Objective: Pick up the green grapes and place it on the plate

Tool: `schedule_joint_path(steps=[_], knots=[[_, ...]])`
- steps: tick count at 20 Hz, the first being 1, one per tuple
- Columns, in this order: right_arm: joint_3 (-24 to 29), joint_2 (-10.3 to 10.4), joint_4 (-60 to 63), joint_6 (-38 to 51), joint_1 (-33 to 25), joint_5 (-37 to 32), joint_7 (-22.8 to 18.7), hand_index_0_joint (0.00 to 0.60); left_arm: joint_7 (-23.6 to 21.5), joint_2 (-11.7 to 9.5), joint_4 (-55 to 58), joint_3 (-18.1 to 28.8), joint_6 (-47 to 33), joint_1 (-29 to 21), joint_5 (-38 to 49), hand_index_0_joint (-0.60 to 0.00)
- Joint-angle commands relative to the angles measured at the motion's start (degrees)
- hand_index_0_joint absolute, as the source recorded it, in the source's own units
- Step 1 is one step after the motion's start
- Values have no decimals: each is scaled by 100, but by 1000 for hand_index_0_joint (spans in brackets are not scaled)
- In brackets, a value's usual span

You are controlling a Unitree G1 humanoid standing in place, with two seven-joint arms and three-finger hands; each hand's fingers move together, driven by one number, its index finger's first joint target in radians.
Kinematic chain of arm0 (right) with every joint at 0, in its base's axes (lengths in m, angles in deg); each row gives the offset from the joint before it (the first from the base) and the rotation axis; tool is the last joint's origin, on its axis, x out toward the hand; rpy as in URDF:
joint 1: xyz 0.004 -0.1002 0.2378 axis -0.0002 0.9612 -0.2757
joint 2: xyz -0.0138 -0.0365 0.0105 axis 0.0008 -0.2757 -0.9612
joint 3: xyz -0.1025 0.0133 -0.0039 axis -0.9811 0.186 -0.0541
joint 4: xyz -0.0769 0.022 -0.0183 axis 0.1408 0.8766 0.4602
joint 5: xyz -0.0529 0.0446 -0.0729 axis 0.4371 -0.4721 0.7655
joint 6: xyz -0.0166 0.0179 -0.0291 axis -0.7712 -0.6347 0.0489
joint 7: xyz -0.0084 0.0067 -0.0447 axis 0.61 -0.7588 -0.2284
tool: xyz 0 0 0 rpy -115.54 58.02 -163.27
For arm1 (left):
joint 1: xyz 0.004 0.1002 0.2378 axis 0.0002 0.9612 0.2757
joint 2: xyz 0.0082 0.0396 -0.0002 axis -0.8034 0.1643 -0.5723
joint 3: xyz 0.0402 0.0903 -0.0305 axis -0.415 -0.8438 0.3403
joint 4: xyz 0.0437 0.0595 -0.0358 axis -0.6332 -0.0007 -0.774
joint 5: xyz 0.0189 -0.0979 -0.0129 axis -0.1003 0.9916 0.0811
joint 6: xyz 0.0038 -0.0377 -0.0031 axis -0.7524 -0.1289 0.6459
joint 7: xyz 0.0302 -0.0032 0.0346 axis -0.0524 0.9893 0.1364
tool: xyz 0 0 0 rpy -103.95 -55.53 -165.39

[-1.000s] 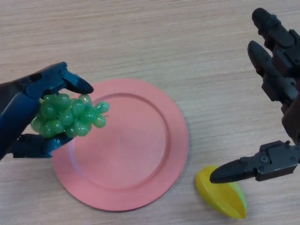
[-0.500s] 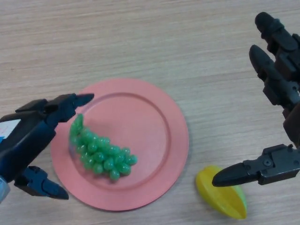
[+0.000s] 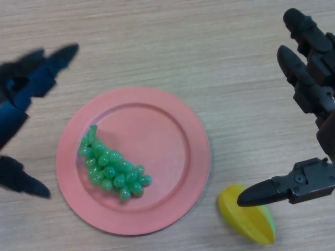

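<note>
Left hand, fingers spread and holding nothing, hangs at nine o'clock off the plate, nearer than the open right hand to the green grapes, which lie on the plate's left half, long axis running ten to four.

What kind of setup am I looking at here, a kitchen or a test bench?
Likely a test bench: a bare wood-grain table holding only a pink plate with plastic-looking green grapes and a yellow toy fruit. No kitchen fixtures show.
</note>
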Motion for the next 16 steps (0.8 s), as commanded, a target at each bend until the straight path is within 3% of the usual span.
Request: schedule_joint_path(steps=[1,3,6,9,12,16], knots=[[401,35,-296,684,-166,315,102,0,-1207,-352,-135,652,-850,-242,-203,0],[388,162,-296,541,-252,420,189,0,-1763,-430,-445,753,-1145,-259,-218,0],[315,301,-296,438,-309,539,266,0,-2178,-412,-655,755,-1174,-257,142,0],[285,530,-296,300,-367,713,452,0,-2784,-142,-653,505,-713,-317,887,0],[271,655,-296,249,-400,812,548,0,-2915,27,-393,309,-211,-306,1835,0],[290,729,-296,214,-415,831,614,0,-2635,268,124,113,868,-198,3817,0]])
